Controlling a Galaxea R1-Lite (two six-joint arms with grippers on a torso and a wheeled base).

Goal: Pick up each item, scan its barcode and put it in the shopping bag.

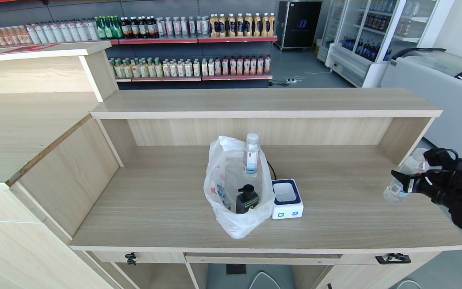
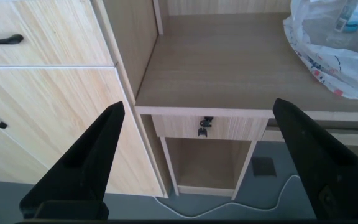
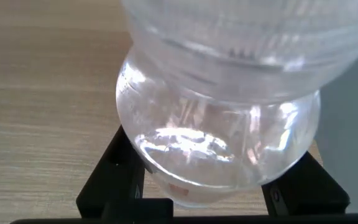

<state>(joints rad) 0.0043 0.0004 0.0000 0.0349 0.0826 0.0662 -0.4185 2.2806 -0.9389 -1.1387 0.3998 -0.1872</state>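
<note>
A clear plastic bottle [image 1: 404, 176] hangs tilted over the counter's right end, and my right gripper [image 1: 409, 180] is shut on it. Up close in the right wrist view the clear plastic bottle [image 3: 222, 118] sits between two black fingers [image 3: 114, 174]. The white shopping bag [image 1: 235, 188] stands mid-counter with a water bottle [image 1: 251, 154] and a dark pump bottle [image 1: 247, 198] inside. A white and blue barcode scanner [image 1: 286, 198] sits just right of the bag. My left gripper [image 2: 197, 162] is open, high and in front of the counter's left end, with nothing in it.
The wooden counter [image 1: 335, 224] has a raised back shelf [image 1: 267, 102] and side walls. Drawer handles [image 1: 392, 258] show under its front edge. A tall cabinet [image 2: 42, 99] stands to the left. Drink shelves and fridges line the room behind.
</note>
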